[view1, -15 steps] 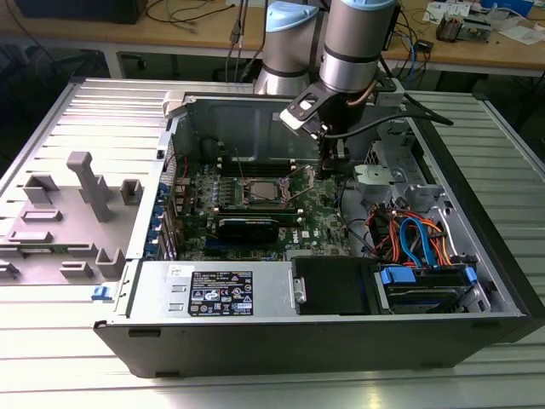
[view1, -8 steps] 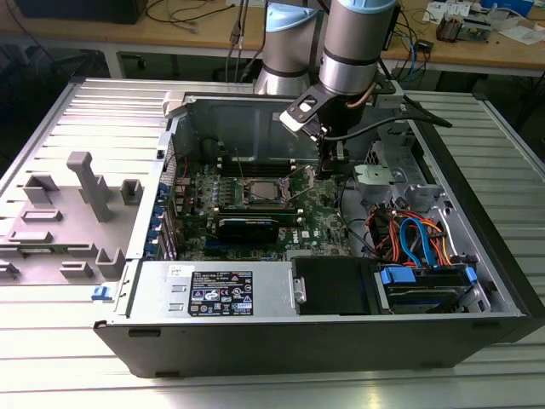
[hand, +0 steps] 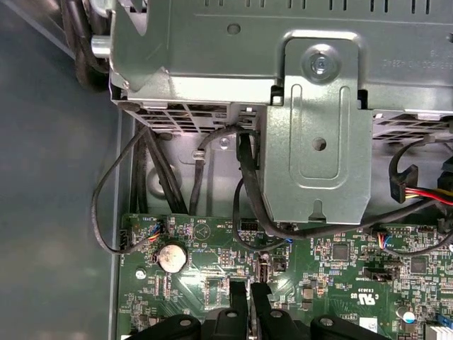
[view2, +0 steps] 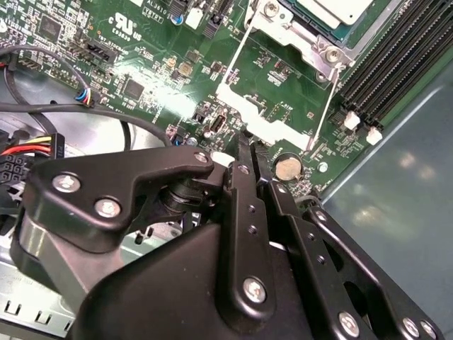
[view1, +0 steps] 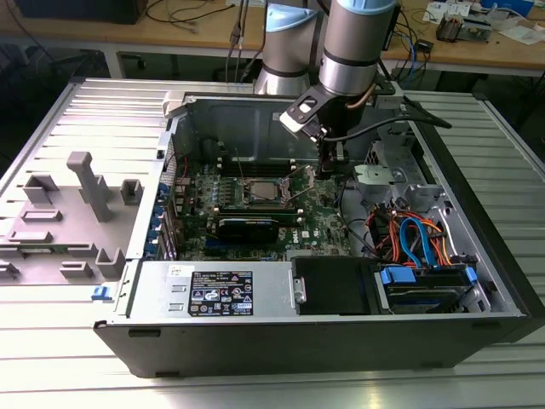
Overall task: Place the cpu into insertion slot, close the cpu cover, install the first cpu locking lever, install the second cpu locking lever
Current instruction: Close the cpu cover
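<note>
Two wire locking levers [view2: 322, 106] jut loose from the insertion slot [view1: 247, 198], where the cpu [view2: 340, 8] already sits with the cpu cover [view2: 297, 32] still open, so we hold the gripper [view2: 251, 145], fingers nearly shut, perhaps on something thin, low over the motherboard [view2: 141, 64] beside them.

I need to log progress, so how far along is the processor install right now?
Done: the cpu sits in the insertion slot, but the cpu cover is still open. In hand: perhaps something thin; the gripper is nearly shut, just above the motherboard beside the socket. Left: both wire locking levers appear to stick out, not yet latched.
</note>
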